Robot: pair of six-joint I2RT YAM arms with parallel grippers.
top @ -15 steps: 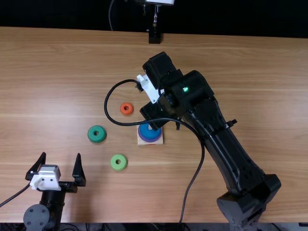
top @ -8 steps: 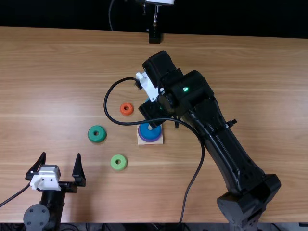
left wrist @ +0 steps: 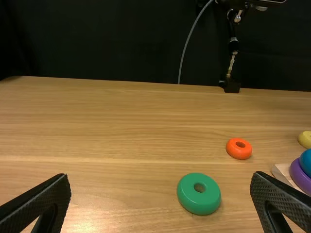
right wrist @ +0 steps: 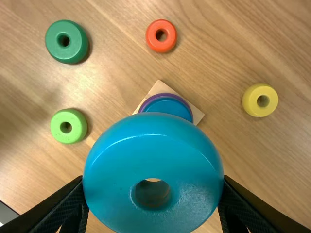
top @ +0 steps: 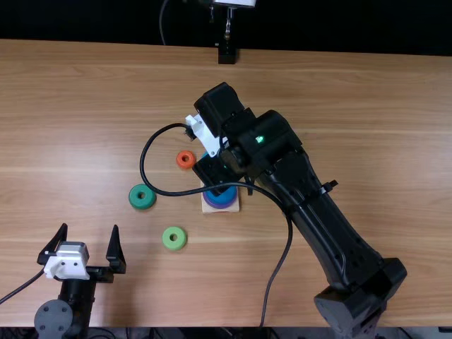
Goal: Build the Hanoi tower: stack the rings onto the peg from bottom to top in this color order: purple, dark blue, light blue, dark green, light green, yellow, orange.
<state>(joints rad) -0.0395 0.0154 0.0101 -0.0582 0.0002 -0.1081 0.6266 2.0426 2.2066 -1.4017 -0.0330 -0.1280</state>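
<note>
Against a black backdrop (top: 106,21), a light brown wooden counter (top: 353,106) carries a wooden base (top: 205,207) where a dark blue ring (top: 226,196) sits on a purple ring (top: 220,205), as the right pincer (top: 215,168) grips a light blue ring (right wrist: 153,145) by its sides, raised above the counter. A dark green ring (top: 134,197), light green ring (top: 167,241), orange ring (top: 180,161) and yellow ring (right wrist: 253,106) lie separately around the base, while the left pincer (top: 89,227) stands wide apart and empty near the counter's near edge.
</note>
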